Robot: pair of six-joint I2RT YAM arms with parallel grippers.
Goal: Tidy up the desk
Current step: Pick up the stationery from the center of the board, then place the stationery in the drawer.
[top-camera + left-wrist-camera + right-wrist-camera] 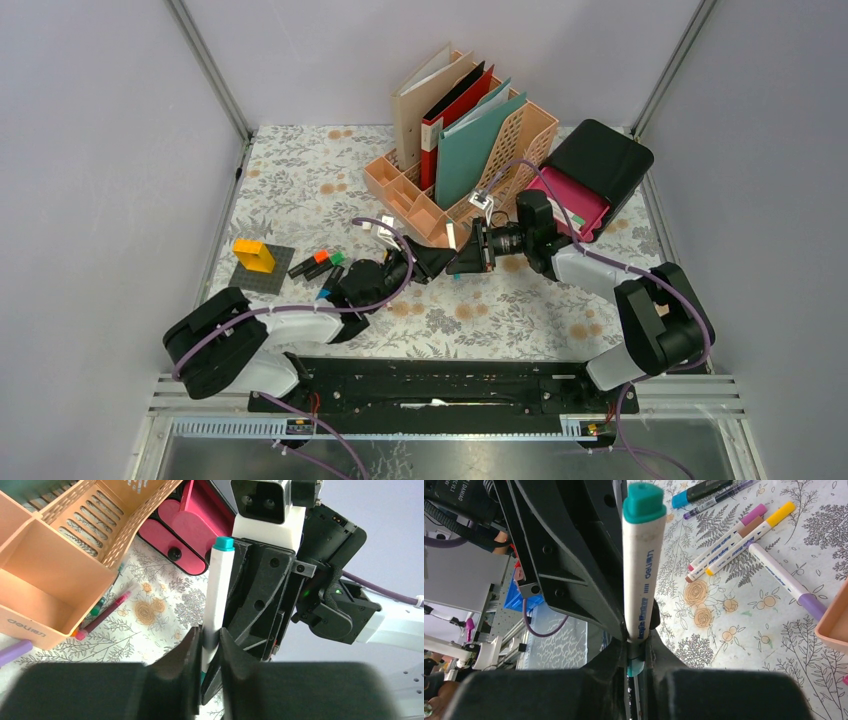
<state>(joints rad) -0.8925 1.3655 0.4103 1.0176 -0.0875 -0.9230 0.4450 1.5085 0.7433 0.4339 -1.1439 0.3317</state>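
A white marker (215, 595) with teal ends stands upright between both grippers above the flower-printed desk (300, 180). My left gripper (210, 640) is letting go of one end of its barrel. My right gripper (636, 647) is shut on the other end of the same marker (639, 580). In the top view the left gripper (428, 262) and right gripper (465, 255) meet nose to nose at mid-desk, in front of the rack. Only a short white piece of the marker (451, 238) shows there.
A peach file rack (470, 150) with folders stands at the back. A black and pink case (590, 175) lies to its right. A yellow block (255, 255) sits on a grey plate at the left. Several loose markers (739, 535) lie on the cloth.
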